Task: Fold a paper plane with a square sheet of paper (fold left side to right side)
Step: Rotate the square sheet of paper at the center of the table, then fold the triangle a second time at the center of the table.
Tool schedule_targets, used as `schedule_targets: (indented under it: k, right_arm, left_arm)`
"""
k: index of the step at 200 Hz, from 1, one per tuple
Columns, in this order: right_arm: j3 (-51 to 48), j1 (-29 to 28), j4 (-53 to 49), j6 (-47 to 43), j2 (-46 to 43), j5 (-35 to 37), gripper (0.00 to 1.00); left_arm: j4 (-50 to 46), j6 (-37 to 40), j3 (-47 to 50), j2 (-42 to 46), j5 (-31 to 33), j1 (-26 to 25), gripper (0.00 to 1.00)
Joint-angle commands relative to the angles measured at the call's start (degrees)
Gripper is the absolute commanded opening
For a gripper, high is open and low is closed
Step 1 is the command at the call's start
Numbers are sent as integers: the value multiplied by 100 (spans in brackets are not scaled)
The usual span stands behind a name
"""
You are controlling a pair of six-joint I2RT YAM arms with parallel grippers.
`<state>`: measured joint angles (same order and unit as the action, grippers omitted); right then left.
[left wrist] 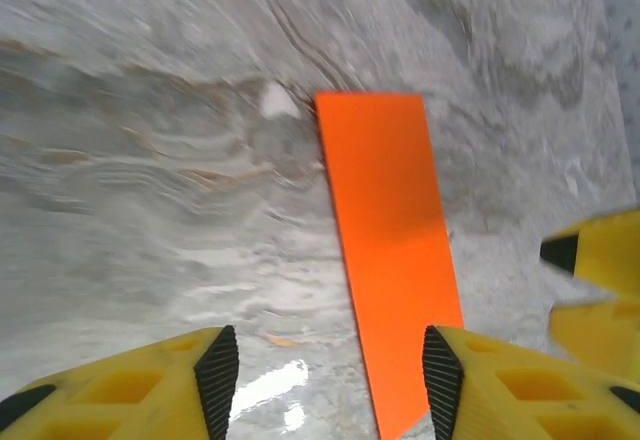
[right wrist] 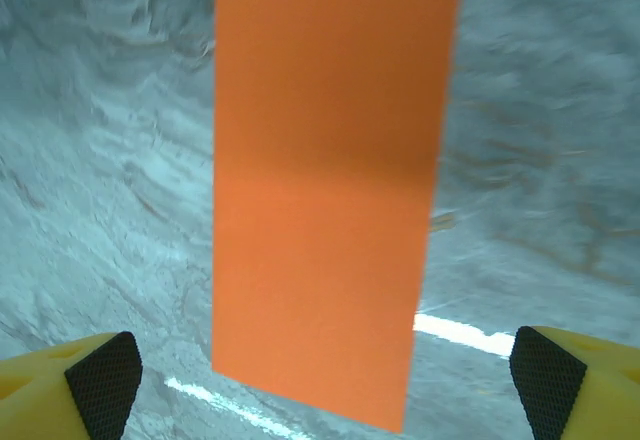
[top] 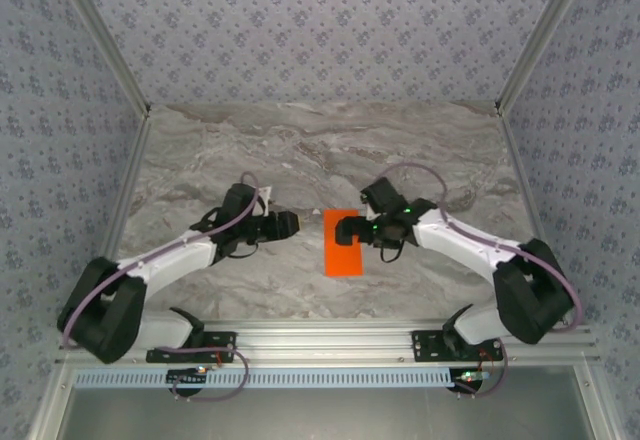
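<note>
The sheet of paper [top: 342, 258] lies flat on the marble worktop [top: 300, 150], about midway between the two arms, and shows as a narrow upright rectangle rather than a square. By that shape, the left-to-right fold looks made and the crease is what needs attention. The left hand [top: 288, 223] sits just beside the paper's left long edge, open, with bare worktop between its fingers [left wrist: 215, 370] and nothing held. The right hand [top: 343, 230] hovers over the paper's right side, spread wide and gripping nothing; its wrist view looks straight down the strip, with a finger far out on each side.

To do this step well, one hand should pin the strip near the free edges so that the layers cannot slide. The other should press along the folded edge in one steady pass from end to end. The paper is thin and the stone looks slick, so a sideways push would likely skate the whole strip along — press downward first, then move. The corners should be checked for squareness before the crease is set hard, since a skewed half will probably spoil every later fold.

Count: one sheet of paper, two arms, two hands — two fingers each.
</note>
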<state>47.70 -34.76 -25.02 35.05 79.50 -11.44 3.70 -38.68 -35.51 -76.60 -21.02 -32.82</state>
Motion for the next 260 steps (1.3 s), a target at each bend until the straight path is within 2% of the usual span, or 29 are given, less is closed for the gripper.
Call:
schedule_targets:
  k: [1, 27, 57, 101, 138, 166, 199, 260]
  right_arm:
    - [-526, 517, 504, -86, -289, -671, 98]
    - [-1004, 1194, 849, -76, -546, -1140, 94]
    - [-1216, 1466, 922, -169, -631, -1391, 90]
    - [-1403, 1500, 1016, -221, -638, -1413, 86]
    - [-1405, 1512, 906, -312, -632, -1376, 86]
    - [-1374, 1504, 889, -333, -569, -1453, 86]
    - [-1244, 1479, 888, -203, -389, -1666, 85]
    - [-1065, 1237, 1047, 52, -6, -2079, 73]
  left_arm:
    - [585, -289, -450, -518, -294, -416, 50]
    - [874, -477, -904, -1290, -214, -852, 46]
    - [831, -481, -1401, -1982, -64, -1018, 43]
    - [266, -268, -2120, -2686, 67, -1017, 40]
    - [-259, -145, -2410, -2967, 485, -1016, 39]
    - [-265, -192, -2354, -3025, 623, -1021, 39]
    - [-89, -245, -2318, -3227, 490, -1017, 38]
    - [150, -489, -1888, -3160, 563, -1008, 33]
